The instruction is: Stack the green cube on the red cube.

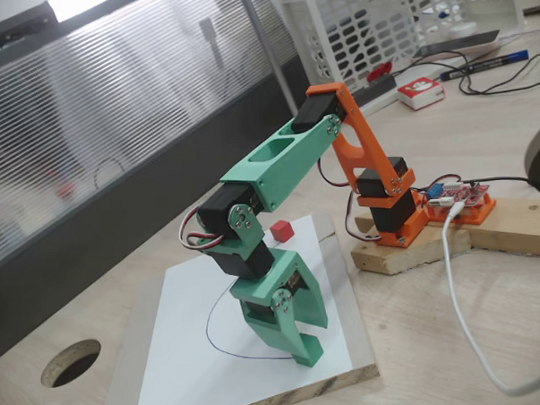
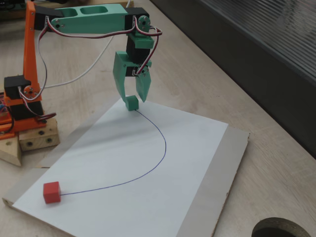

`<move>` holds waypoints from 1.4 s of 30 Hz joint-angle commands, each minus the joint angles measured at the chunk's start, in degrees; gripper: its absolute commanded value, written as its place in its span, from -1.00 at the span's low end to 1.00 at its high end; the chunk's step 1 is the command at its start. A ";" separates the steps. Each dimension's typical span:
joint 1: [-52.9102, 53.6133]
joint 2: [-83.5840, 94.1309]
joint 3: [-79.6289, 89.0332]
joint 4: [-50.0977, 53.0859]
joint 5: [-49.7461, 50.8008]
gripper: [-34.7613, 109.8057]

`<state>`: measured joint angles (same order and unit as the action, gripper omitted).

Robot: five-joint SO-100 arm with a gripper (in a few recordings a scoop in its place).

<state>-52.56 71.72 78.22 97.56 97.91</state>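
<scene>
In a fixed view the green cube (image 2: 131, 103) rests on the white board (image 2: 197, 148), at the upper end of a drawn curved line. My green gripper (image 2: 133, 98) hangs straight down over it. It is open, with one finger on each side of the cube's top, and light shows between the jaws above the cube. The red cube (image 2: 51, 192) sits at the other end of the line, near the board's lower left corner, far from the gripper. In the other fixed view the red cube (image 1: 282, 230) lies behind the arm, and the green cube shows at the gripper's fingertips.
The arm's orange base (image 1: 391, 206) is clamped to wooden blocks beside the board. A white cable (image 1: 463, 320) trails over the table. A white basket (image 1: 397, 22), a red-and-white box (image 1: 420, 92) and pens stand at the back. A round hole (image 1: 71, 362) is cut in the tabletop.
</scene>
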 commanded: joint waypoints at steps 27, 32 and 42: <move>-1.14 -0.18 -0.44 -4.57 0.88 -0.02; -1.14 -0.09 0.00 -4.92 0.88 -0.02; -1.14 -0.18 0.18 -4.22 0.62 -0.02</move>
<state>-52.65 70.66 78.40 92.72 97.91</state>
